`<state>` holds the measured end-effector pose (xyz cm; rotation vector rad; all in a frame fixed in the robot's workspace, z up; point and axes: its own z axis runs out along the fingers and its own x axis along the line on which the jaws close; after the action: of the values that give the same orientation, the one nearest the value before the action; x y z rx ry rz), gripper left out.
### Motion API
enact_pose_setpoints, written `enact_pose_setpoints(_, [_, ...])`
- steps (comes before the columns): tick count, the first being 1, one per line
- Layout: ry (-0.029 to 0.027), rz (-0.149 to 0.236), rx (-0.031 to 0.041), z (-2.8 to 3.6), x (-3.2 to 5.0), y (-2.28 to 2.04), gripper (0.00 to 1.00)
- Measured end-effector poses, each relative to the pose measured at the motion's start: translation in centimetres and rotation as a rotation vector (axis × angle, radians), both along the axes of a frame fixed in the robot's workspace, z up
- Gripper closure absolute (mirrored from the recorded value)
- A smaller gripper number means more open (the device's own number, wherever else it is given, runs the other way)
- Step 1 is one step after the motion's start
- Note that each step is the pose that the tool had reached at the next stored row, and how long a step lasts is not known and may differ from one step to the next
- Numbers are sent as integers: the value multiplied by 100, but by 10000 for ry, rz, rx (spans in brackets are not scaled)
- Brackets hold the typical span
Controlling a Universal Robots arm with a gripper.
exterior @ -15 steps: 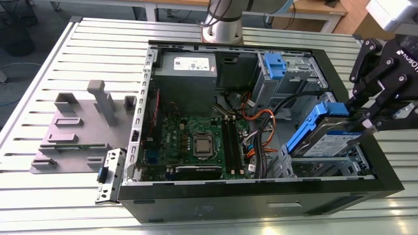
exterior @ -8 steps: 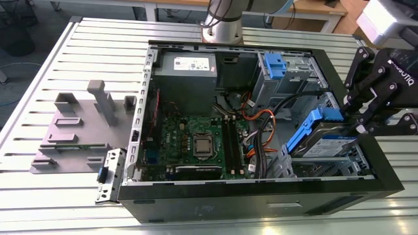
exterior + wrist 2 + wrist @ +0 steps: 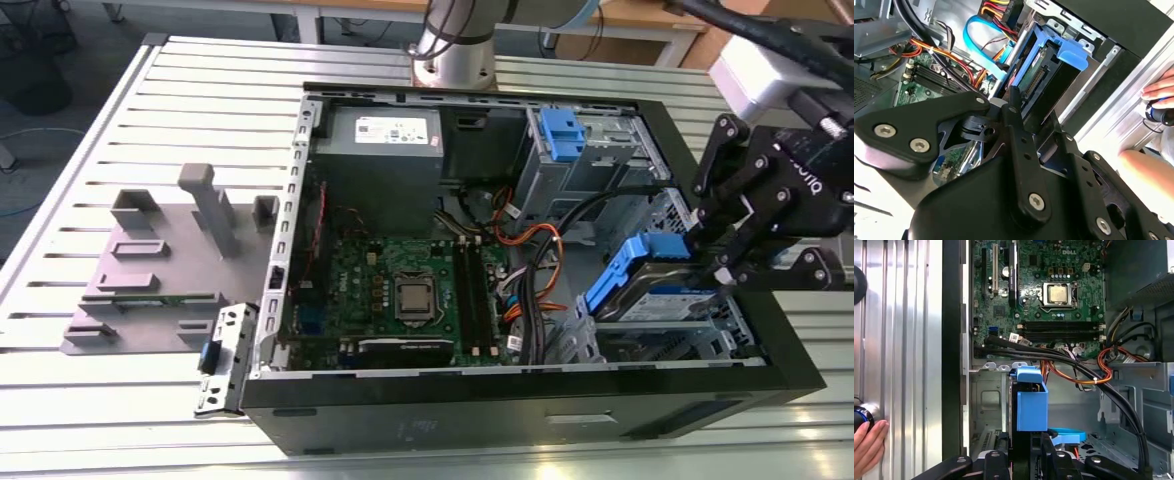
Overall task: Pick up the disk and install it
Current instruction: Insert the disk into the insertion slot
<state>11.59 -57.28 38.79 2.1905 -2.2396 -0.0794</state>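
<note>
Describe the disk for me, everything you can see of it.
The disk is a silver metal drive with a blue-and-white label, framed by a blue plastic carrier with an end tab. It is tilted inside the open computer case, on the exterior view's right, with the gripper shut on the end opposite the blue tab.

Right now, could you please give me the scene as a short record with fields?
end effector: shut on the disk
disk: tilted over the drive bays, blue carrier toward the motherboard
case: open, lying on the table
fixture: grey, on the table at the exterior view's left
hand: on the table beside the case
</note>
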Motion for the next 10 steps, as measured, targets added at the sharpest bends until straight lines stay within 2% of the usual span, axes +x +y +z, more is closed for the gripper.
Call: enact_pose_setpoints(10, [0, 0, -6, -183, 0, 0, 65])
